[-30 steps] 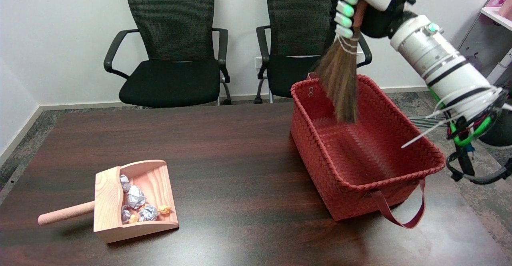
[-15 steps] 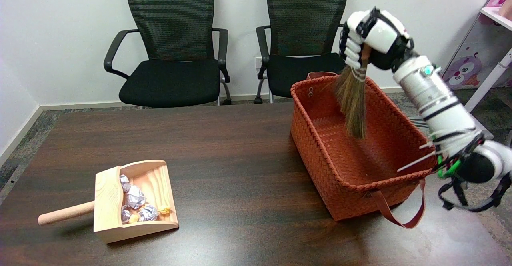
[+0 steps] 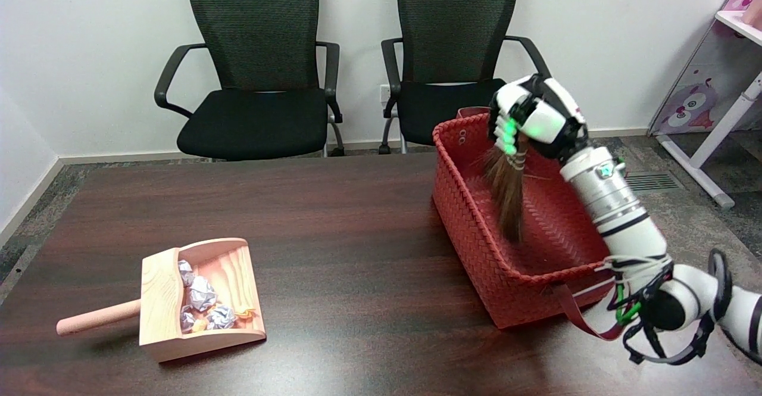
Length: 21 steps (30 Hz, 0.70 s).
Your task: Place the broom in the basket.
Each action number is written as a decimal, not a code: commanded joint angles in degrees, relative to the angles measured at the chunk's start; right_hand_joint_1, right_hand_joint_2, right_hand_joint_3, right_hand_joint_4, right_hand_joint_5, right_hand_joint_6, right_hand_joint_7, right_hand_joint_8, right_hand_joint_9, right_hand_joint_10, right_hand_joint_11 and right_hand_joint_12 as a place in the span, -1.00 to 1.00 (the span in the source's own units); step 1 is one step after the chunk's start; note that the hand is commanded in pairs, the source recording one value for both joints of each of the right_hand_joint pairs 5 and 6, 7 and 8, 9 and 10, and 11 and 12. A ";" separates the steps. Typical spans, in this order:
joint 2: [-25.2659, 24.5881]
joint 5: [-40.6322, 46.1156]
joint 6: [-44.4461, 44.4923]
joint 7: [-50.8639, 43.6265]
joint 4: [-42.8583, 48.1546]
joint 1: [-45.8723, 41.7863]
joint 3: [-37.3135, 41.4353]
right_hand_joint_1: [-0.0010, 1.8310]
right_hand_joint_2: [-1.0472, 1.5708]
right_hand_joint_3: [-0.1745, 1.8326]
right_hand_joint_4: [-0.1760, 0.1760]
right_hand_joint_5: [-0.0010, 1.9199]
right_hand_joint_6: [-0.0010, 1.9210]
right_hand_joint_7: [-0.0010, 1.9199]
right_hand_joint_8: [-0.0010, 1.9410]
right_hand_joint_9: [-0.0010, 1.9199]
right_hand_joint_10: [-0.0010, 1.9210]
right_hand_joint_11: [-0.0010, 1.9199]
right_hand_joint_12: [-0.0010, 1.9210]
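Broom [image 3: 506, 196] hangs bristles-down inside the red basket [image 3: 476, 247] on the table [image 3: 357, 235], its handle gripped by the right hand [image 3: 527, 119].

White wall [image 3: 71, 56]; two black mesh chairs [image 3: 256, 86]; dark wooden table [image 3: 333, 253].
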 commanded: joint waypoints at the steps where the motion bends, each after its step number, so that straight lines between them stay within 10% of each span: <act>1: -7.25 -15.17 0.53 3.43 4.46 0.33 -3.65 -0.09 0.35 0.71 0.07 1.00 1.00 1.00 0.98 1.00 1.00 1.00 1.00; 19: -7.08 -19.70 7.69 3.43 3.80 3.51 -5.05 -0.12 0.36 0.60 0.13 1.00 1.00 1.00 0.98 1.00 1.00 1.00 1.00; 21: -7.08 -19.69 7.57 3.43 3.88 3.52 -5.05 -0.12 0.35 0.62 0.89 1.00 0.99 1.00 0.97 1.00 1.00 1.00 1.00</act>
